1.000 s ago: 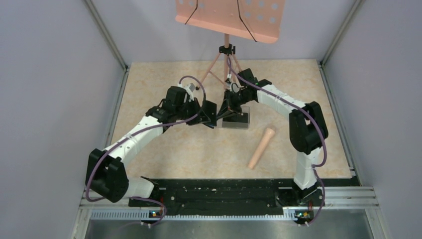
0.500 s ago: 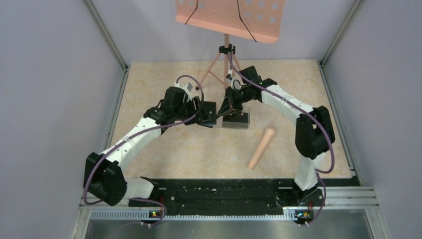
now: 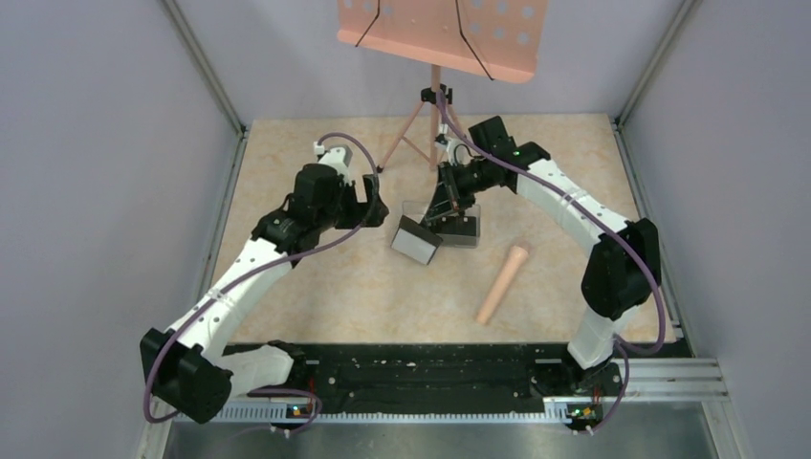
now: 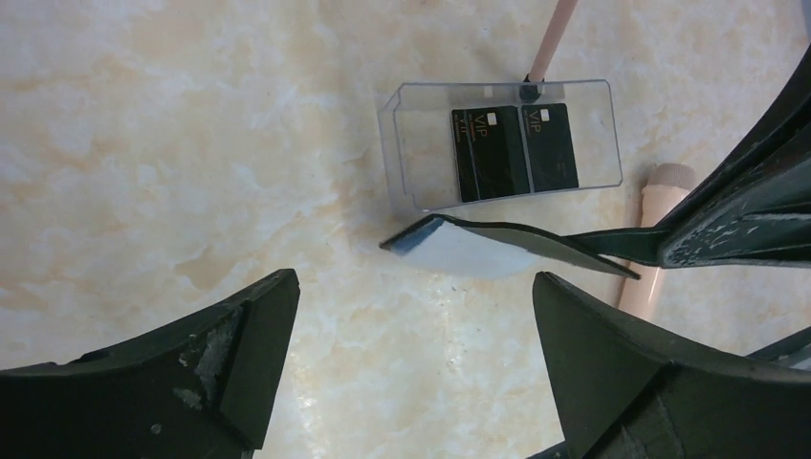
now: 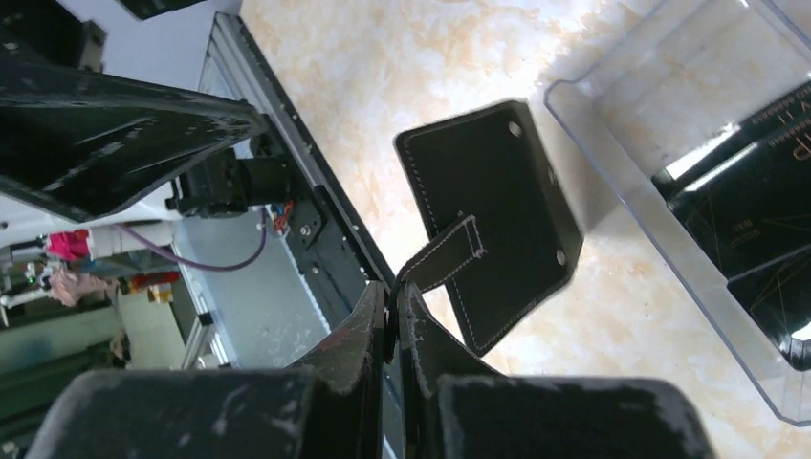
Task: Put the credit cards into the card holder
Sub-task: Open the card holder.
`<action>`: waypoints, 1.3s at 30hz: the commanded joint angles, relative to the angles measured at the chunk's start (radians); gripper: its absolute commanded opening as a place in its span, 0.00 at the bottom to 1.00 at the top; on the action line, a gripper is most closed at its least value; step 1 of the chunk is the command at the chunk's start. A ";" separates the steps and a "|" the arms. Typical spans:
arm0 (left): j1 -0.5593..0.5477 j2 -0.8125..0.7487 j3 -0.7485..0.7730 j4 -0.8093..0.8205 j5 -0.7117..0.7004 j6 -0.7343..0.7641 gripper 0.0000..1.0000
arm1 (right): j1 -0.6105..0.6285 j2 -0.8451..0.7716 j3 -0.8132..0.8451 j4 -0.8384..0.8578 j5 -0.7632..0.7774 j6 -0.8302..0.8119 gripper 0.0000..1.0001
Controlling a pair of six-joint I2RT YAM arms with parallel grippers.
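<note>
The card holder [image 3: 416, 240] is a black wallet with a pale inner face, tilted just left of a clear plastic box [image 3: 460, 226]. My right gripper [image 5: 392, 296] is shut on the card holder's snap tab [image 5: 446, 256], and the black outer face [image 5: 497, 196] hangs past the fingertips. Two black credit cards [image 4: 516, 151] lie side by side in the clear box [image 4: 411, 143]. My left gripper [image 4: 413, 287] stands open over bare table, a little short of the card holder [image 4: 478, 251], with nothing between its fingers. In the top view the left gripper [image 3: 371, 206] sits left of the holder.
A pink cylinder [image 3: 503, 283] lies on the table to the right of the box. A pink music stand [image 3: 435, 105] rises on tripod legs just behind both grippers. Grey walls close in the beige table on the left, right and back.
My left gripper has opened, let go of the card holder and drawn back to the left. The holder now hangs tilted from my right gripper alone, its pale inner face showing.
</note>
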 commanded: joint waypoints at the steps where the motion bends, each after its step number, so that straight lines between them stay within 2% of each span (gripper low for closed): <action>1: 0.002 -0.050 0.003 0.090 0.081 0.209 0.97 | 0.013 -0.073 0.096 -0.040 -0.096 -0.116 0.00; 6: 0.003 -0.138 -0.084 0.211 0.214 0.414 0.99 | 0.013 -0.083 0.099 -0.045 -0.179 -0.122 0.00; 9: 0.004 -0.182 -0.179 0.319 0.374 0.590 0.99 | 0.013 -0.086 0.100 -0.047 -0.233 -0.119 0.00; 13: 0.004 -0.139 -0.188 0.343 0.493 0.646 0.98 | 0.013 -0.090 0.101 -0.047 -0.286 -0.115 0.00; 17: 0.004 -0.072 -0.163 0.364 0.620 0.681 0.97 | 0.014 -0.096 0.095 -0.047 -0.329 -0.111 0.00; 30: 0.002 0.069 -0.111 0.491 0.823 0.693 0.98 | 0.014 -0.092 0.054 -0.047 -0.386 -0.114 0.00; 39: -0.009 0.095 -0.099 0.504 0.851 0.702 0.99 | 0.015 -0.058 0.058 -0.049 -0.398 -0.118 0.00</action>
